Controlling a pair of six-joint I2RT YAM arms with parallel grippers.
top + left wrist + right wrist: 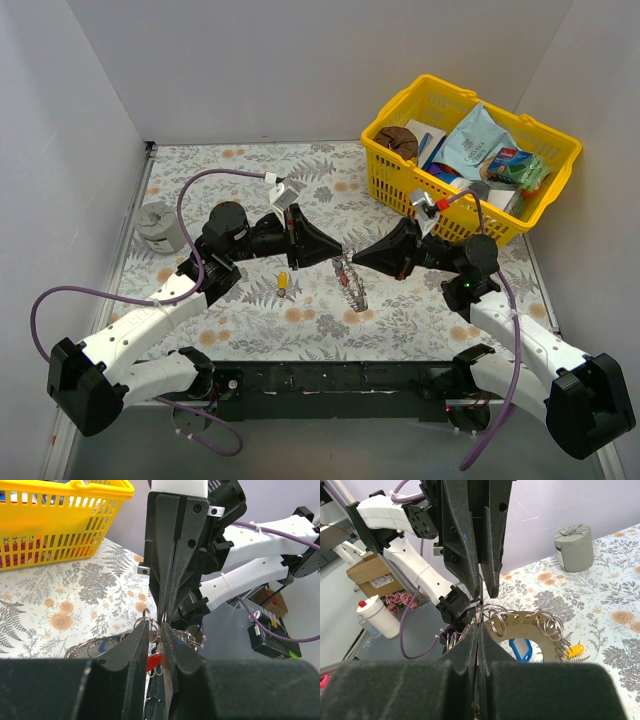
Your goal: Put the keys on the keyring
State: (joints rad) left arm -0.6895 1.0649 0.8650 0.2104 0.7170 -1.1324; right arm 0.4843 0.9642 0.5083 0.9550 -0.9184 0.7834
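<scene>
A tan ring-shaped board (536, 636) with several small silver split rings through its holes hangs between my two grippers above the table; in the top view (352, 284) it dangles below them. My right gripper (478, 625) is shut on its edge among the rings. My left gripper (156, 625) faces it tip to tip, jaws nearly closed on a thin silver keyring (164, 616). The red key's head (154, 660) shows in the gap under the left fingers. The blue key (521, 649) shows through the board's hole. The yellow key (283, 283) lies on the table.
A yellow basket (400, 190) full of packets stands at the back right. A grey cylinder (160, 225) sits at the left edge by the wall. White walls close the table on three sides.
</scene>
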